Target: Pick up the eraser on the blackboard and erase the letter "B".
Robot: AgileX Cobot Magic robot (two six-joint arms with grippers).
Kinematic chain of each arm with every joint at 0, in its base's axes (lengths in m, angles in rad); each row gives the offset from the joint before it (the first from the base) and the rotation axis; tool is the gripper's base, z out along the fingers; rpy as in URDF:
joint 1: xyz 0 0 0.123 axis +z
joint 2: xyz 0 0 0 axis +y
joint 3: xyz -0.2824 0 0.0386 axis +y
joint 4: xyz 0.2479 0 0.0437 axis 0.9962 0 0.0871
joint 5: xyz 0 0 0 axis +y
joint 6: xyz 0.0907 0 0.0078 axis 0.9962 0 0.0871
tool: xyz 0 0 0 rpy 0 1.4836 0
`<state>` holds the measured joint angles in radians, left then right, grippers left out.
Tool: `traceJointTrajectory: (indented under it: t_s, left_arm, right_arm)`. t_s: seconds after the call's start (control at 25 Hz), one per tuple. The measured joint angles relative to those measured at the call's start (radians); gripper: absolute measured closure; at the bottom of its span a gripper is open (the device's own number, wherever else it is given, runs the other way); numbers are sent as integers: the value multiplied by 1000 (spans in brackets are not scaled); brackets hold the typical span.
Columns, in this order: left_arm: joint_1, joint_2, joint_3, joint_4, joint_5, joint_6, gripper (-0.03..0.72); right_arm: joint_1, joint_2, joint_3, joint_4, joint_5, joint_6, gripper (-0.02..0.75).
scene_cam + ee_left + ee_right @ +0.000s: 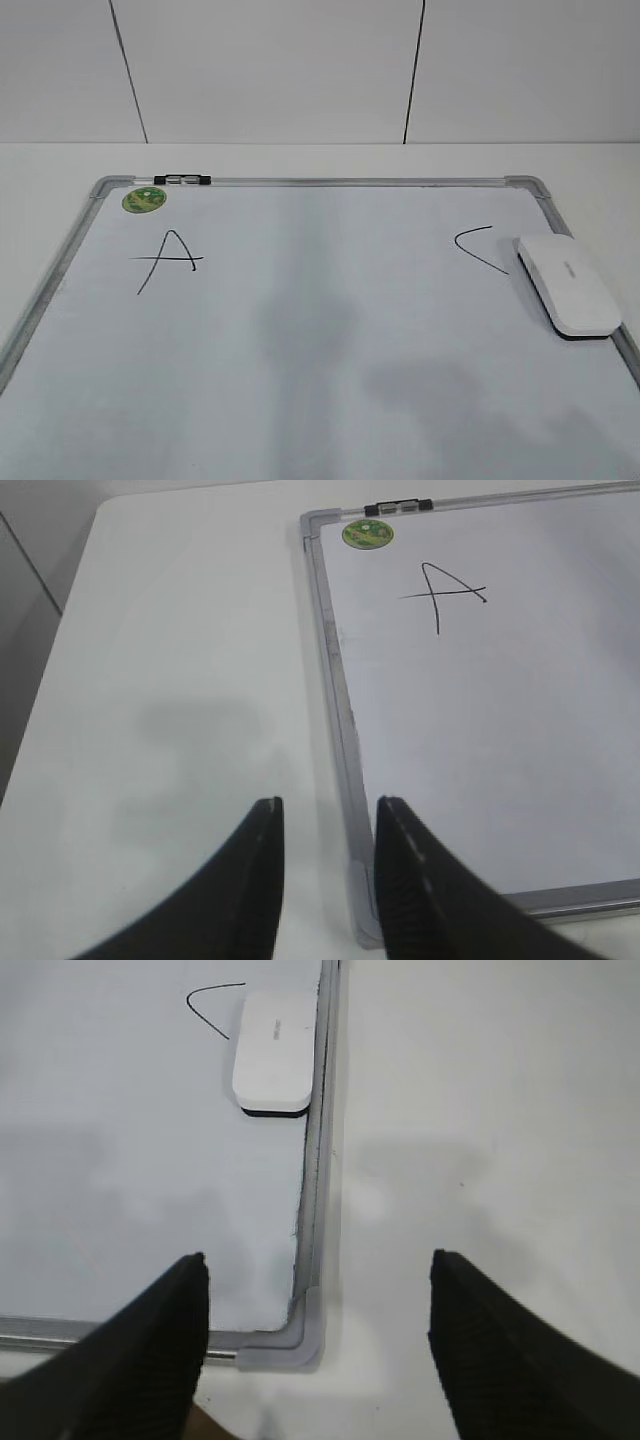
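The blackboard (pixel 320 340) is a white board with a silver-grey frame, lying flat on the table. It also shows in the left wrist view (pixel 500 730) and the right wrist view (pixel 120 1160). The white eraser (pixel 565 285) lies on the board against its right frame edge, also in the right wrist view (pixel 273 1052). No letter "B" shows in any view; the board between the black "A" (pixel 170 262) and "C" (pixel 480 250) is bare. My left gripper (pixel 328 815) is open and empty over the board's near left corner. My right gripper (pixel 318 1270) is wide open and empty over the near right corner.
A round green sticker (pixel 144 200) and a small black-and-clear marker clip (pixel 183 180) sit at the board's far left corner. The white table (pixel 50 165) surrounds the board, with a panelled wall (pixel 300 70) behind. Neither arm shows in the exterior view.
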<state>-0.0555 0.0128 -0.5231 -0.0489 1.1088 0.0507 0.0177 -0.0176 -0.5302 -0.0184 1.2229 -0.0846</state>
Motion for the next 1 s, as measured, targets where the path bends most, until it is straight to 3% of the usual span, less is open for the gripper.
traceJointTrajectory:
  t_s: [1.0]
  left_arm:
    - [8,0,0,-15,0,2,452]
  right_arm:
    - [2,0,32,10,-63,13,205]
